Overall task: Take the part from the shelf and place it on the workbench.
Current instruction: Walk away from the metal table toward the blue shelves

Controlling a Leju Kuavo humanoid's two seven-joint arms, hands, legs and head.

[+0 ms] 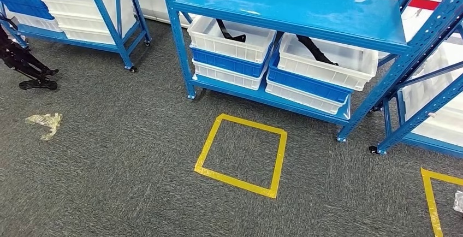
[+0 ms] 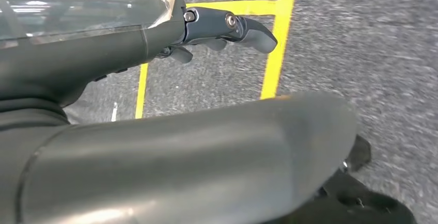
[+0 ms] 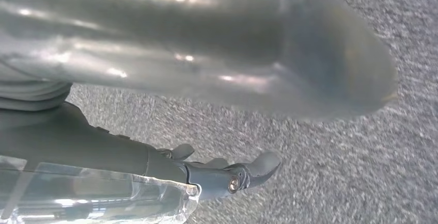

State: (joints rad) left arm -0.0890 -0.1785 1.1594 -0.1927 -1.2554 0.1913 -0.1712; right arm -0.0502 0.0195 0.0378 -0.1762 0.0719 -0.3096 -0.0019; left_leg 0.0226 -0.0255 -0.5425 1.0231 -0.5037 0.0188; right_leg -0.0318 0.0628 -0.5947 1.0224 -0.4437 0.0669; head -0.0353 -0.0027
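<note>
Head view: parts (image 1: 233, 34) in bins (image 1: 232, 37).

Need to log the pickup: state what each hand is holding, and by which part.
Nothing is held. The left hand and right hand hang over the carpet with nothing in their fingers; black parts lie in the shelf bins.

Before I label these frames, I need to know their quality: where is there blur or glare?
Head view: sharp, with ceiling-light glare on the blue shelf top. Left wrist view: carpet smeared, the thumb soft, the yellow tape square legible. Right wrist view: streaky highlights on the thumb.
</note>
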